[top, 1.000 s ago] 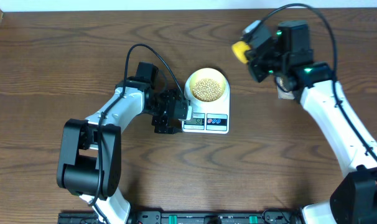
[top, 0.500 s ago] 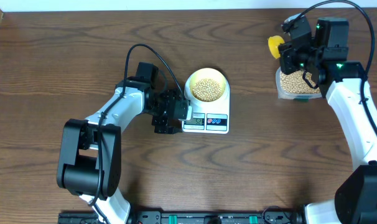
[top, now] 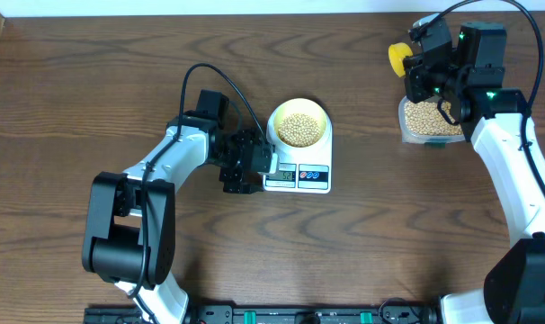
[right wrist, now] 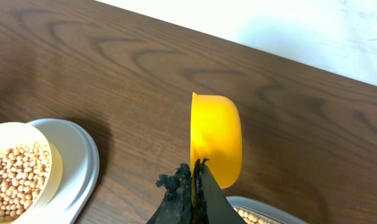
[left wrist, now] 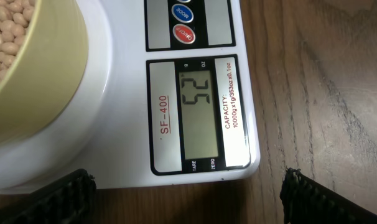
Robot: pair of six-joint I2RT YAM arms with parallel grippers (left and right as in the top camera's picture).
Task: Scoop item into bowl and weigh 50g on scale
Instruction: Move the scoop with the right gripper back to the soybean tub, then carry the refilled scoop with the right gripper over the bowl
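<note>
The pale yellow-green bowl (top: 299, 124) holds tan beans (top: 299, 128) and stands on the white scale (top: 314, 185). In the left wrist view the scale (left wrist: 123, 93) shows 52 on its display, with the bowl (left wrist: 36, 87) and beans (left wrist: 5, 28) at upper left. My left gripper (top: 258, 171) (left wrist: 185, 208) is open at the scale's front corner, holding nothing. My right gripper (top: 427, 70) (right wrist: 195, 182) is shut on the handle of a yellow scoop (top: 398, 59) (right wrist: 216, 138), held above the table to the left of the tub. The scoop's hollow faces away, so its contents are hidden.
A clear plastic tub (top: 427, 121) of beans stands at the back right under my right arm; its rim (right wrist: 263, 206) shows in the right wrist view. The table's back edge and a white wall run just behind it.
My right arm has swung right with the scoop, from beside the bowl to over the tub, and has since stayed nearly still. The left arm has not moved.
</note>
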